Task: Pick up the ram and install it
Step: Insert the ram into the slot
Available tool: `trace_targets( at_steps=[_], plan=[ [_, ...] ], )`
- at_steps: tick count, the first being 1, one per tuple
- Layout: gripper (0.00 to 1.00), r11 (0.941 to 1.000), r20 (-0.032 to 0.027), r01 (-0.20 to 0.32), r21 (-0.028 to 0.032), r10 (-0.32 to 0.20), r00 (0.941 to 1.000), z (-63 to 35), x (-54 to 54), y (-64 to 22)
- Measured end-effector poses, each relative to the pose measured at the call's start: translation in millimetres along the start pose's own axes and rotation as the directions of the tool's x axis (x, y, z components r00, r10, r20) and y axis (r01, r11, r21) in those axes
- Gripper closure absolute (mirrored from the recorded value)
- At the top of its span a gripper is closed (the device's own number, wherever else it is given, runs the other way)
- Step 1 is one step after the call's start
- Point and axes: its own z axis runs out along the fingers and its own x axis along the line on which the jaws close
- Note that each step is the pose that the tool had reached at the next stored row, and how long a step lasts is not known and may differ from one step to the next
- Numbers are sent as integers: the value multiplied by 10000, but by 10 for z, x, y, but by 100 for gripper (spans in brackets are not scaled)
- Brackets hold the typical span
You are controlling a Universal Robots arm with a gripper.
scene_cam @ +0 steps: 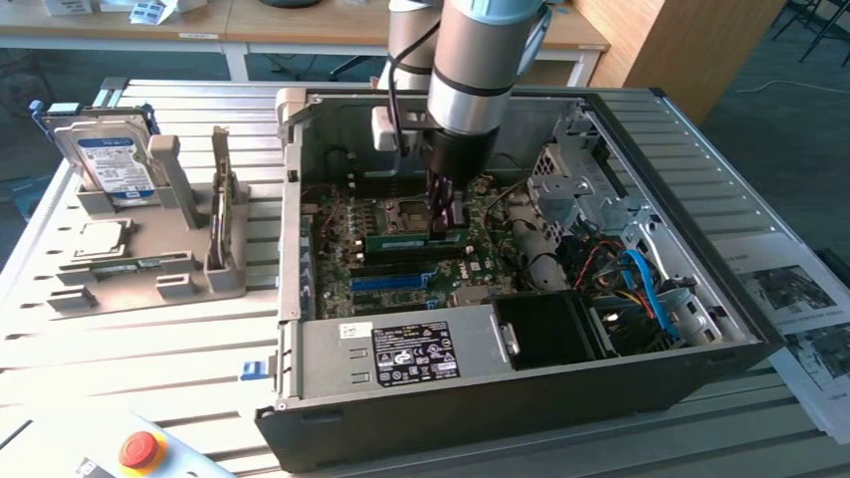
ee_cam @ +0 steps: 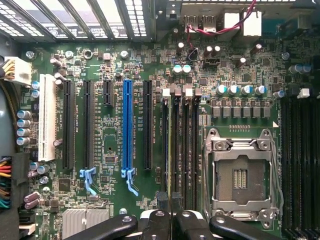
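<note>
Green thin circuit-board ram stick (scene_cam: 401,240) is pinched in the closed hand (ee_cam: 170,202), black slots (ee_cam: 184,150) just beneath; judged light, stiff, fragile, best held by edges.

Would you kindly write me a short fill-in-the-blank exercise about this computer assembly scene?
1. The gripper is shut on the ___ at the memory slots.
2. The processor socket beside them is ___.
3. The one brightly coloured expansion slot is ___.
Missing words: ram; empty; blue.
</note>
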Motion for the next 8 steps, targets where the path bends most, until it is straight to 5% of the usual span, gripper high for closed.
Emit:
trace_targets(
  at_steps=[8],
  plan=[
    [88,10000,1,0,0,0,10000,16,1,-1]
  ],
)
